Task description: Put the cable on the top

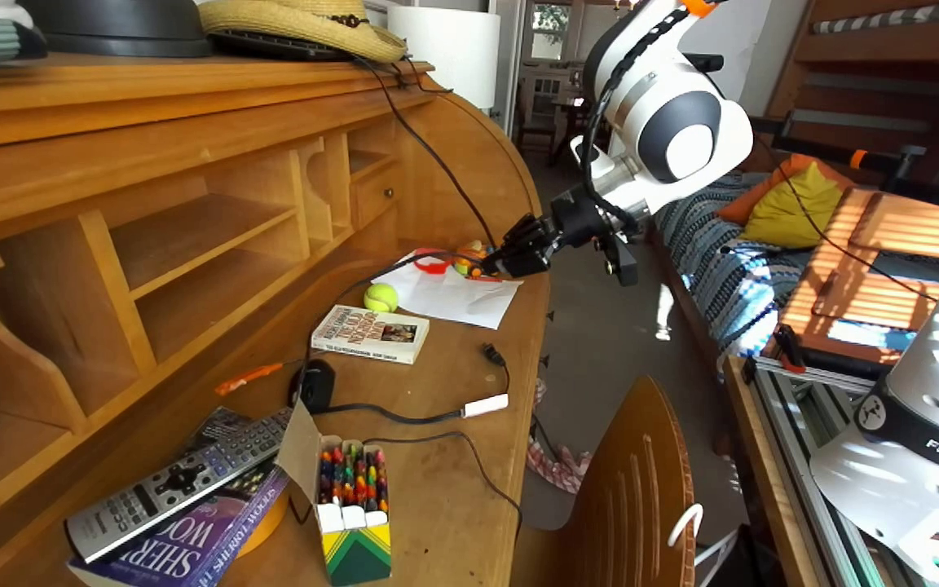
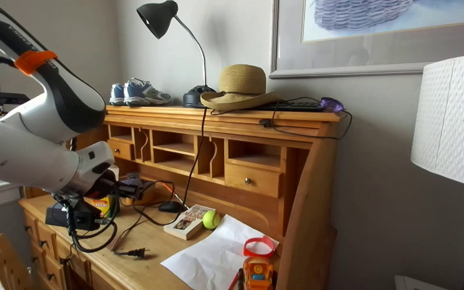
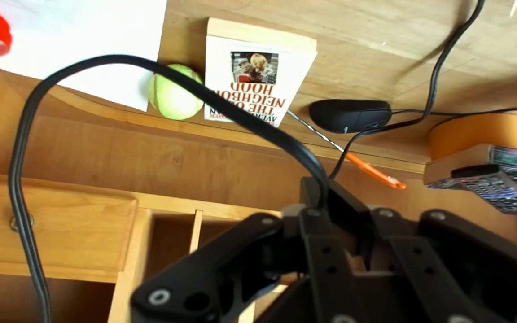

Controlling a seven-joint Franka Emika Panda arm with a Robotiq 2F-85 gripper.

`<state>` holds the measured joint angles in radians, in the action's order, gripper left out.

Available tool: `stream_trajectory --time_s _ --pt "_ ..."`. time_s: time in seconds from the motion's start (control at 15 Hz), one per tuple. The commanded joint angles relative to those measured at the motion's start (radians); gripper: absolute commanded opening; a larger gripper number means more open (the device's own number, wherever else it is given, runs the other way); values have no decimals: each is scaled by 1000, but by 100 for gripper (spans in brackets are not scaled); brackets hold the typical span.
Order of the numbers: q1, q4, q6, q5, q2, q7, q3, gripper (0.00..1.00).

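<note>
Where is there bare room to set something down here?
The desk is bare between white paperback and power plug, the middle shelf between its dividers. The top is crowded by sneakers, black lamp and straw hat; remote and crayon box crowd one desk end.

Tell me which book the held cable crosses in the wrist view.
The white paperback beside the tennis ball: the cable passes in front of its cover. In that view it does not cross the purple book under the remote.
</note>
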<state>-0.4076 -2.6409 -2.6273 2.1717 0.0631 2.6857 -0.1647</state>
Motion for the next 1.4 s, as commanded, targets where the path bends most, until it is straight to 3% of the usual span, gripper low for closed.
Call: stream_trajectory --time_s 0.0,0.2,0.6,0.87,0.93,1.0,1.13,1.33 --pt "133 -106 -53 -79 178 -78 107 2" --pt "166 -127 -132 -50 286 -90 124 2" --pt "89 -127 -215 241 482 -25 97 2" --pt "-10 -139 -247 476 612 42 50 2" --pt "-78 -172 -195 368 681 -64 27 2" --pt "-44 -101 -200 366 656 -32 64 2" --pt "-131 -169 -175 351 787 -105 14 2" --pt "-197 -103 -205 348 757 -174 -33 2"
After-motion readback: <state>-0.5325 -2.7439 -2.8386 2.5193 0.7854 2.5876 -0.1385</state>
